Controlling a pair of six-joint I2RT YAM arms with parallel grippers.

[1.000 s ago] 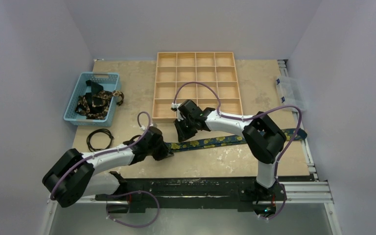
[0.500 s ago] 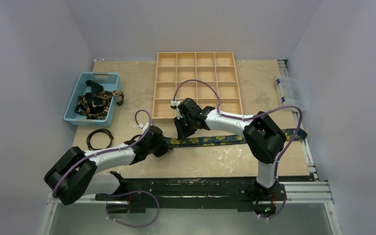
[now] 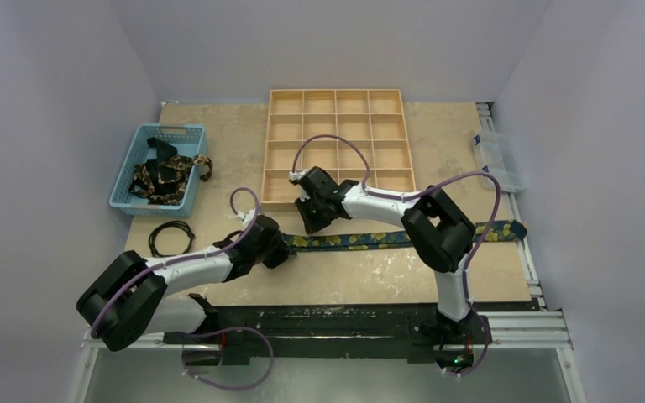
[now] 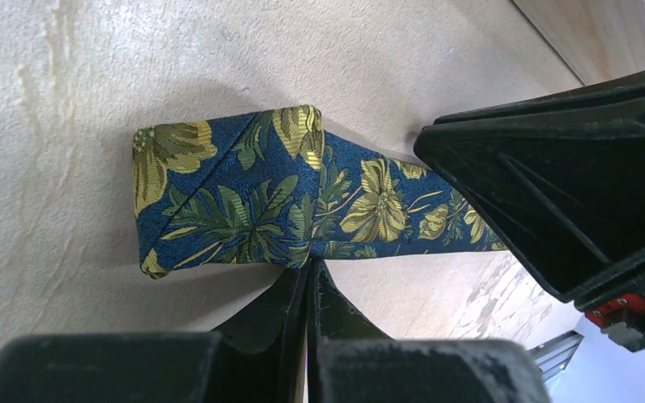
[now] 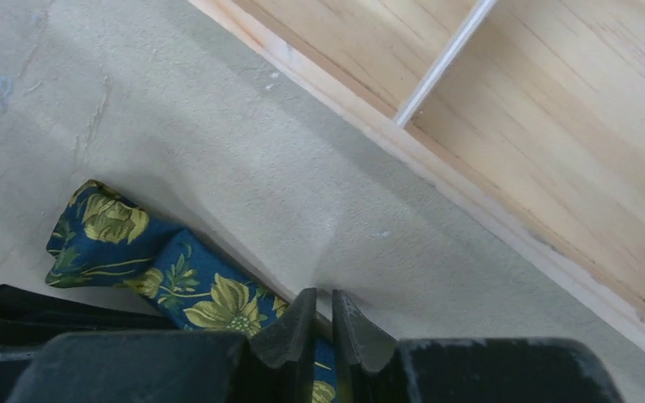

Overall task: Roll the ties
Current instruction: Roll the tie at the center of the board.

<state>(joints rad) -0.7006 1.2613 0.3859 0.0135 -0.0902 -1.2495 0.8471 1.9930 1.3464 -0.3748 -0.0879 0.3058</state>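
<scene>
One tie (image 3: pixel 386 238), dark blue with yellow-gold flowers, lies stretched across the table from left to right. Its left end is folded over on itself in the left wrist view (image 4: pixel 227 197) and sits slightly raised off the table. My left gripper (image 3: pixel 284 248) is shut, its tips (image 4: pixel 311 273) pinching the near edge of that fold. My right gripper (image 3: pixel 309 225) is shut to a thin slit, its tips (image 5: pixel 319 302) down at the tie's far edge (image 5: pixel 210 294), just right of the fold. More ties (image 3: pixel 164 175) lie bunched in a blue basket.
The wooden compartment tray (image 3: pixel 336 99) stands just beyond the right gripper; its rim also shows in the right wrist view (image 5: pixel 437 159). The blue basket (image 3: pixel 134 143) is at the far left, with a black cable loop (image 3: pixel 172 238) in front of it. A clear plastic box (image 3: pixel 497 159) sits at the right edge.
The tie's left end has been drawn a little farther back, and the tie now lies straighter. My right gripper has shifted slightly back; my left gripper moved slightly back.
</scene>
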